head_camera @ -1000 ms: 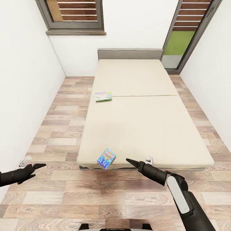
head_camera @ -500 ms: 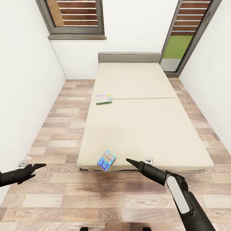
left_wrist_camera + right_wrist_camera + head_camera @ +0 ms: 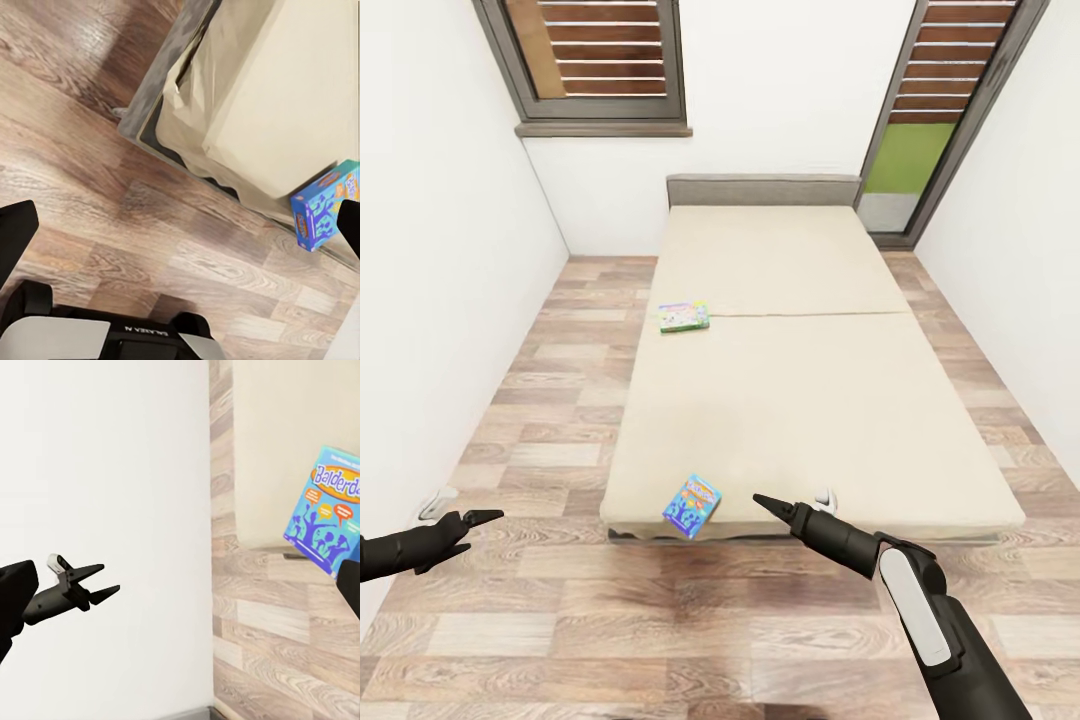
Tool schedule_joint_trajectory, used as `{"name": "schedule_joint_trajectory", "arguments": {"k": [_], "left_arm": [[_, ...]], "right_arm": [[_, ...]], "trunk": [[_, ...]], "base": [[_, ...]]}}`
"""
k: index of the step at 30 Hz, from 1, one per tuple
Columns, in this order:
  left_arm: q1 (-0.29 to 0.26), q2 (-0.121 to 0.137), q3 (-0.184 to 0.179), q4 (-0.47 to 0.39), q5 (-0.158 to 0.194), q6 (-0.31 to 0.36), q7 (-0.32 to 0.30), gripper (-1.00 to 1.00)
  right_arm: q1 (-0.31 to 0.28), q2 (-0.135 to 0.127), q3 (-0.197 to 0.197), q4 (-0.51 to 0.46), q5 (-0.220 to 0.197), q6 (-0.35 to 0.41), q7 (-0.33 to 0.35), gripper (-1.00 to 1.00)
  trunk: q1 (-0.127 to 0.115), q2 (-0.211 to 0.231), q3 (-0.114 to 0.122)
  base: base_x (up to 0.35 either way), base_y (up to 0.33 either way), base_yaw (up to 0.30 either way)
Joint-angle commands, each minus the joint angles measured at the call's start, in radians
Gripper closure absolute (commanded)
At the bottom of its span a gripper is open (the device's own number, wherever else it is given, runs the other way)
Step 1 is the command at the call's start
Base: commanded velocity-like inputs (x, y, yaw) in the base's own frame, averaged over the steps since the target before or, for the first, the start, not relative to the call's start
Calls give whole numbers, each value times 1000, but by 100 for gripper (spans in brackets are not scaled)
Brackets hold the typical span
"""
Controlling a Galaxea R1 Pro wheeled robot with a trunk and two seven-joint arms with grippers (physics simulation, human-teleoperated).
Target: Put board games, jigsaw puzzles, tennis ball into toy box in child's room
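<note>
The bed point(image 3: 800, 400), a beige mattress on a dark grey frame, lies straight ahead. Two board games rest on it. A white-green one point(image 3: 684, 316) lies flat near the bed's left edge, halfway up. A blue one point(image 3: 692, 505) sits tilted at the foot edge and overhangs it; it also shows in the left wrist view point(image 3: 324, 211) and the right wrist view point(image 3: 330, 510). My right gripper point(image 3: 768, 503) hovers open just right of the blue game, above the foot edge. My left gripper point(image 3: 475, 520) hangs open over the floor at the left.
White walls close in on both sides, leaving narrow strips of wood-plank floor point(image 3: 560, 400) beside the bed. A shuttered window point(image 3: 600, 60) and a glass door point(image 3: 930, 120) stand on the far wall. Open floor lies between me and the bed's foot.
The whole head view has shifted: the bed and far wall sit lower in the picture and my base has left the bottom edge. Both arms and both games keep their places.
</note>
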Motion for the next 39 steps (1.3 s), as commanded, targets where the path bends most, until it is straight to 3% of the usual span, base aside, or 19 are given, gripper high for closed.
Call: {"name": "schedule_joint_trajectory", "arguments": {"k": [1, 39], "left_arm": [[-1, 0, 2, 0, 2, 8, -1, -100], [-1, 0, 2, 0, 1, 8, 1, -100]], "right_arm": [[0, 0, -1, 0, -3, 6, 1, -100], [4, 0, -4, 0, -5, 6, 1, -100]], "trunk": [[0, -1, 1], [0, -1, 64]], "base": [[0, 0, 0], [0, 0, 0]]}}
